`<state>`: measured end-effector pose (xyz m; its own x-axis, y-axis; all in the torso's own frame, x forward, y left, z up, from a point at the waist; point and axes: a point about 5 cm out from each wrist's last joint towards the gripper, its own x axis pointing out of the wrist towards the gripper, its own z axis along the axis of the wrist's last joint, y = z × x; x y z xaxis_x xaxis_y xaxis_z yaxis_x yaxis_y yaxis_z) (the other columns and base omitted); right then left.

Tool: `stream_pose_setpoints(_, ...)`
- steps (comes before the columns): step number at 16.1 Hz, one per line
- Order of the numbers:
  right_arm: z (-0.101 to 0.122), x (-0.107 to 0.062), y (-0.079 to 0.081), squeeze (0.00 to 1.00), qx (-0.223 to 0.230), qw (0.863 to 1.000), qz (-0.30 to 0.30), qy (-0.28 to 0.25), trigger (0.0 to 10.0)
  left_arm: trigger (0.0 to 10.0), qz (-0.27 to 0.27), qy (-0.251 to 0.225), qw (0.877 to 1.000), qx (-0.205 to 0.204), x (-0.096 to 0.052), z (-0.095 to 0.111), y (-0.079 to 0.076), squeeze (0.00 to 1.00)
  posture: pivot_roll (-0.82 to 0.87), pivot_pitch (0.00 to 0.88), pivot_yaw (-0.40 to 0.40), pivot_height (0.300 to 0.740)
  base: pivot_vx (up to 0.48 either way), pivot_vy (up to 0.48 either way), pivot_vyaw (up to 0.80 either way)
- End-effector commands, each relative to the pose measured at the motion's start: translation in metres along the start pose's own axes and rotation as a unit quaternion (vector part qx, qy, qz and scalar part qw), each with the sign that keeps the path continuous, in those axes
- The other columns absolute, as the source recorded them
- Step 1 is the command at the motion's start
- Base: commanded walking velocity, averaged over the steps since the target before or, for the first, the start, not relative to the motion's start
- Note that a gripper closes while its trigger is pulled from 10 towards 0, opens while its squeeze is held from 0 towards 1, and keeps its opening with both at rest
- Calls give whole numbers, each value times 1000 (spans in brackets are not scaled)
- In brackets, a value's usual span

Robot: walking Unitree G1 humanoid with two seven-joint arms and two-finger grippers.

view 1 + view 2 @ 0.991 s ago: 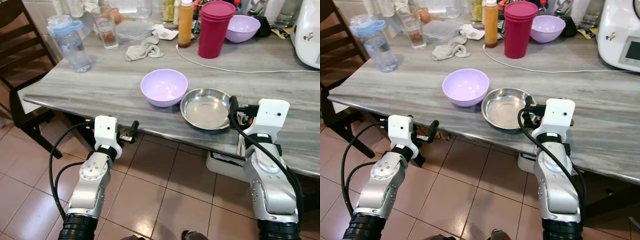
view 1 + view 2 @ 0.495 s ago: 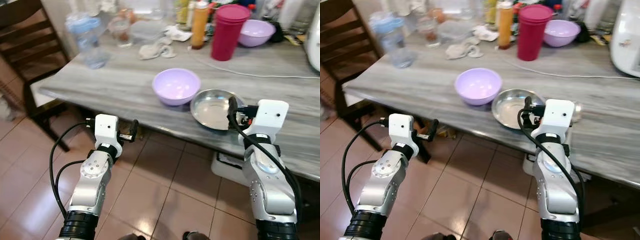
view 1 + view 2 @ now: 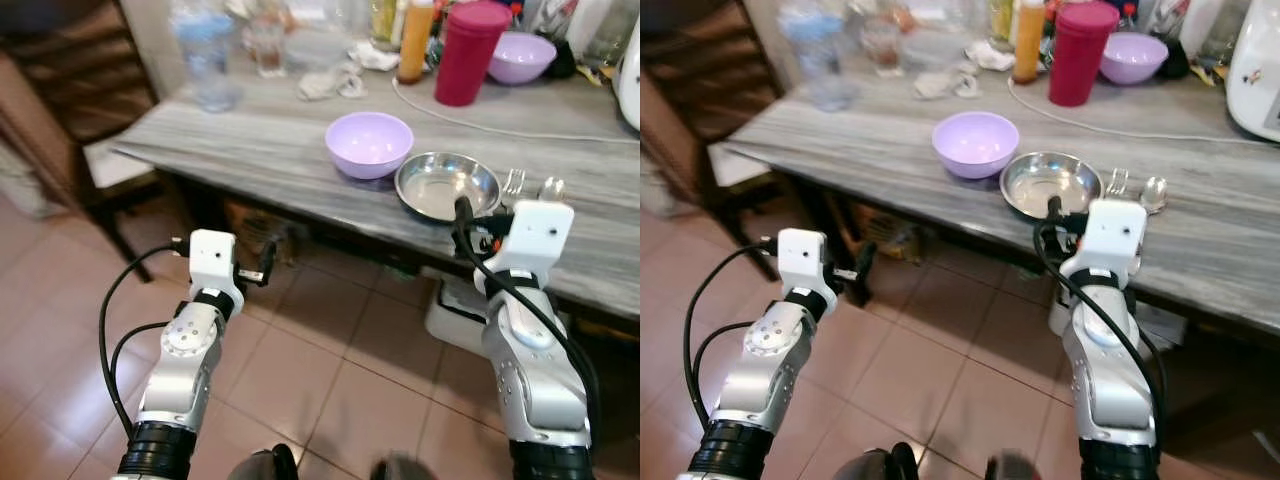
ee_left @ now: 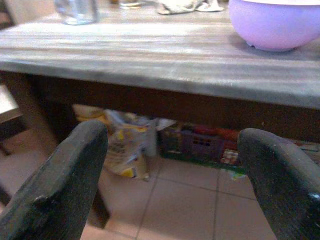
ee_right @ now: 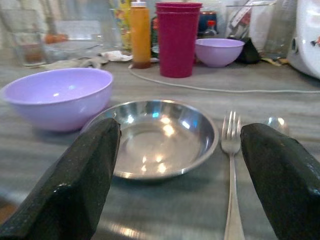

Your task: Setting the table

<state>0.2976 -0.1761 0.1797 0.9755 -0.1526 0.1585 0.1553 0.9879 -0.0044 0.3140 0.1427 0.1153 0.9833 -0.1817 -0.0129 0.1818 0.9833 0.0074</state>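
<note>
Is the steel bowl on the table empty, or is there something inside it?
Empty. In the right wrist view the steel bowl stands upright, and its inside shows only bare shiny metal with light reflections.

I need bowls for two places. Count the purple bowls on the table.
2. One purple bowl sits near the table's front edge, beside the steel dish. The other is at the back, right of the red cup. Clutter there may hide more.

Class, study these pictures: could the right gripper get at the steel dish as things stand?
Probably yes: the right gripper is open, above the table edge, facing the steel dish, with nothing between them.
</note>
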Motion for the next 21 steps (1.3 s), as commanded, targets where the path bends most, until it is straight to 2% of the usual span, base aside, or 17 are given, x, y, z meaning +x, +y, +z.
stream_pose_setpoints(1,-5,0,-2,0,1,1000,-3,10,10000,10000,-3,6,1000,5,-1,-2,0,0,-267,108,66,740,-311,0,0)
stream_pose_setpoints(11,-8,3,-6,0,-3,1000,-18,14,10000,10000,-9,6,1000,6,-1,-2,0,0,-257,105,67,740,-371,0,0)
stream_pose_setpoints(12,-8,3,-6,0,-3,1000,-18,14,10000,10000,-14,-1,1000,9,-1,-1,0,0,-257,106,67,740,0,0,0)
stream_pose_setpoints(15,-8,3,-6,0,-6,1000,-22,13,10000,10000,-40,-20,999,-23,-4,3,3,0,-256,108,69,740,0,0,0)
stream_pose_setpoints(21,-10,3,-8,0,-8,999,-30,14,10000,10000,-70,-36,996,-38,-3,9,-6,0,-255,108,75,740,0,0,0)
